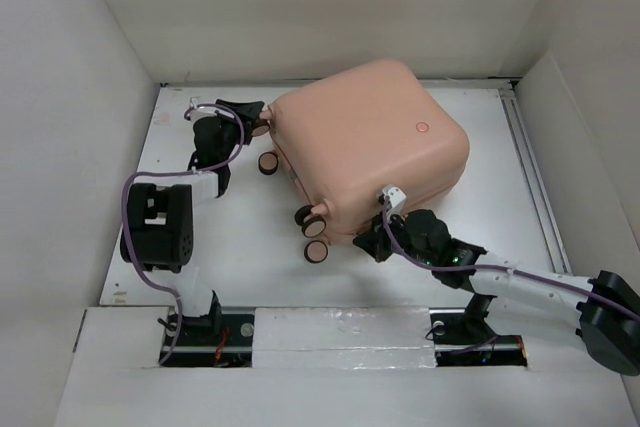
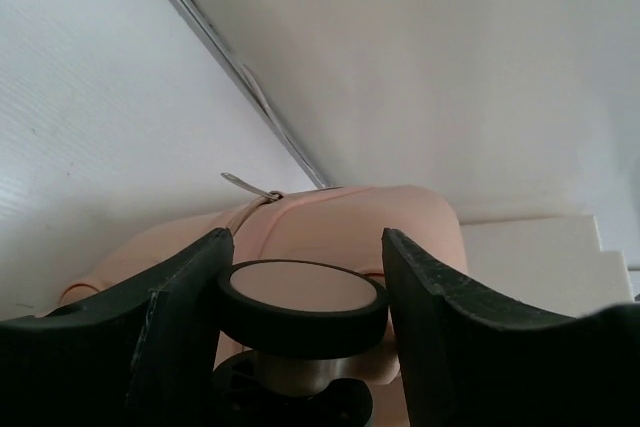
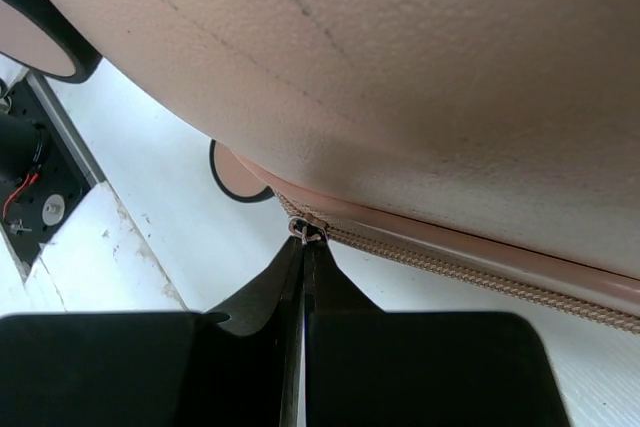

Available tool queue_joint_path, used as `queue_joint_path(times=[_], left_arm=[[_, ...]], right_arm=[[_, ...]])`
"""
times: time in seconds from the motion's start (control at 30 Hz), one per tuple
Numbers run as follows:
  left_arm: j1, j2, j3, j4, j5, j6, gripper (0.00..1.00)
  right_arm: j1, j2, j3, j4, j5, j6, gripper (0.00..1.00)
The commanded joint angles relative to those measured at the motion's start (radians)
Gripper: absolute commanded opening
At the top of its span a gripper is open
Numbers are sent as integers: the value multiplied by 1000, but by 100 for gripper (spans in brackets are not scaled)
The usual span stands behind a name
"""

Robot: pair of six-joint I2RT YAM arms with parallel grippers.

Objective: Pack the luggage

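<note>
Closed salmon-pink hard-shell suitcase (image 1: pixel 370 147): right fingers (image 3: pixel 303 277) pinch its zipper pull (image 3: pixel 307 232) at the near edge; left fingers (image 2: pixel 190 297) straddle a wheel (image 2: pixel 303 304), open.

No readable text, label, brand, number or sign anywhere in the three views. Only a small round emblem (image 1: pixel 422 128) on the top shell of the suitcase (image 1: pixel 370 142), too small to make out. Nothing legible on the arms or the table (image 1: pixel 250 247) either.
</note>
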Motion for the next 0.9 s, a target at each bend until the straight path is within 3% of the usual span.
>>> queue_joint_path(times=[0.0, 0.07, 0.17, 0.3, 0.53, 0.67, 0.77, 0.87], left_arm=[[-7, 21, 9, 128, 34, -39, 13], [-7, 32, 29, 128, 34, -39, 0], [-7, 23, -5, 166, 34, -39, 0], [-7, -54, -126, 222, -6, -28, 0], [-7, -265, -454, 322, -2, -10, 0], [-45, -493, -615, 277, -12, 21, 0], [-72, -674, -675, 138, -12, 41, 0], [-72, -797, -695, 17, -12, 65, 0]], right_arm=[[13, -47, 28, 123, -42, 0, 0], [4, -47, 28, 123, -42, 0, 0], [-30, -47, 28, 123, -42, 0, 0], [-174, -20, 40, 161, -146, 0, 0], [-436, 166, 279, 189, -332, -10, 0], [-513, 237, 428, 161, -378, -1, 0], [-440, 206, 315, 205, -342, 22, 0], [-322, 126, 56, 352, -245, 107, 0]])
